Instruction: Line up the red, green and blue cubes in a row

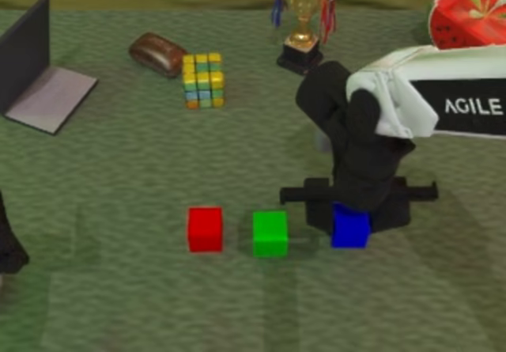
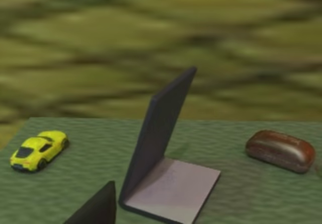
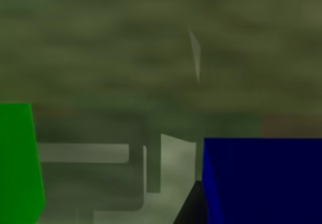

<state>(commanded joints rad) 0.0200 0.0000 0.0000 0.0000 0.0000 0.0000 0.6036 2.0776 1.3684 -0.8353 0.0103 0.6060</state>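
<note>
The red cube (image 1: pixel 205 229), green cube (image 1: pixel 270 233) and blue cube (image 1: pixel 350 232) sit in a left-to-right row near the table's front. My right gripper (image 1: pixel 352 210) hangs directly over the blue cube, shut on it, its dark body hiding the cube's far edge. In the right wrist view the blue cube (image 3: pixel 261 183) fills the near corner with a dark finger (image 3: pixel 188 209) against its side. The green cube (image 3: pixel 17 158) stands apart from it. My left arm (image 1: pixel 8 249) is parked at the table's left edge, with one finger (image 2: pixel 98 209) in view and the laptop beside it.
At the back stand a yellow, green and orange puzzle cube (image 1: pixel 203 80), a brown rounded object (image 1: pixel 157 54), an open laptop (image 1: pixel 39 83), a gold trophy (image 1: pixel 304 20) and a red object with green leaves. A yellow toy car (image 2: pixel 38 150) sits left of the laptop (image 2: pixel 161 173).
</note>
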